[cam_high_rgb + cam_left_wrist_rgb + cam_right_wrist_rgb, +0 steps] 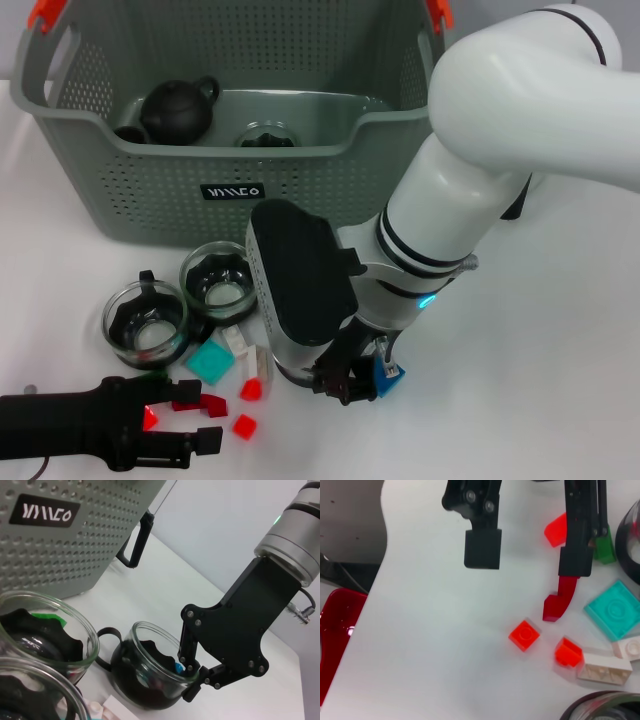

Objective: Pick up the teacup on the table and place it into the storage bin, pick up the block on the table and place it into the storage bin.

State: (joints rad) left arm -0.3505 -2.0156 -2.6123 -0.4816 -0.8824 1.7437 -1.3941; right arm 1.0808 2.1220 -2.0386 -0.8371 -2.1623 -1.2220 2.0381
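Observation:
The grey storage bin [150, 190] stands at the back, holding a dark teapot [178, 108] and a glass cup. Two glass teacups [145, 322] [218, 278] sit on the table in front of it. My right gripper [352, 385] is low over the table, right of the cups, closing on the rim of a third teacup [389, 380]; the left wrist view shows that teacup. Loose blocks lie near the cups: teal [210, 360], white [235, 340], red [244, 427]. My left gripper [195, 418] rests open at the front left, beside a dark red piece [559, 602].
More small red blocks [524, 635] [567, 652], a green one [605, 550] and a white brick [602, 670] are scattered by the left gripper. A black handle [135, 545] sticks out beside the bin's wall [50, 535]. The right arm's white body looms over the bin's right side.

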